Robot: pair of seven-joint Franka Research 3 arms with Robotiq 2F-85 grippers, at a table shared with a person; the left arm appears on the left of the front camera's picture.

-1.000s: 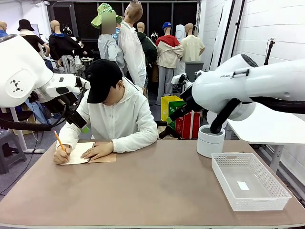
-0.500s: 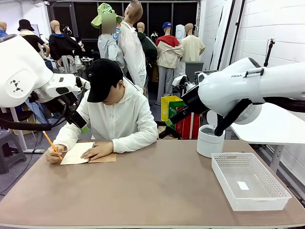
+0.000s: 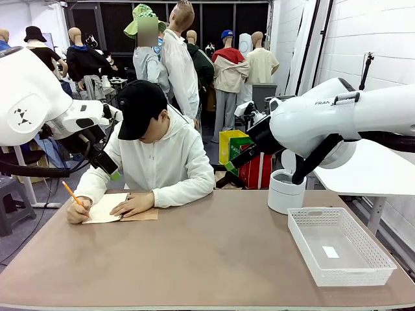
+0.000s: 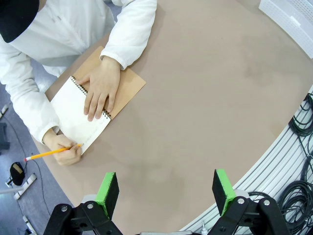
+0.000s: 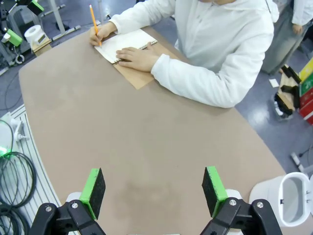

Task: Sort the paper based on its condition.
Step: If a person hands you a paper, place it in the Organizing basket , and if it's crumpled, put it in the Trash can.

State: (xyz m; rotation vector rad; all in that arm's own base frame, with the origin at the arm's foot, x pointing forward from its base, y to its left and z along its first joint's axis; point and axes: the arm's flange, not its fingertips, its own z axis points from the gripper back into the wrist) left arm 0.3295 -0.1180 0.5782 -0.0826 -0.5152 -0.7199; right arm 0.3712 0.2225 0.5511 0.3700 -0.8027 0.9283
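Note:
A person sits at the table's far left, writing with an orange pencil (image 3: pixel 71 193) on the white page (image 3: pixel 104 208) of an open spiral notebook with a brown cover (image 3: pixel 144 214). One hand lies flat on the page (image 4: pixel 73 112), the other holds the pencil (image 4: pixel 49 154) at its edge. Loose paper is out of view. My left gripper (image 3: pixel 110 167) hangs high over the table's left side, open and empty (image 4: pixel 166 188). My right gripper (image 3: pixel 233 162) hovers high right of the person, open and empty (image 5: pixel 153 190), looking down at the notebook (image 5: pixel 122 41).
A white mesh basket (image 3: pixel 350 275) stands at the right with a small white patch on its floor. A white cylindrical bin (image 3: pixel 286 191) stands behind it. Bare brown tabletop (image 3: pixel 214 259) spans the middle and front. Cables lie below the table's near edge (image 4: pixel 298 127).
The person's pencil hand slid left, then back a little to the right along the page. My right arm shifted slightly to the right early on, then held still. The left arm has not moved.

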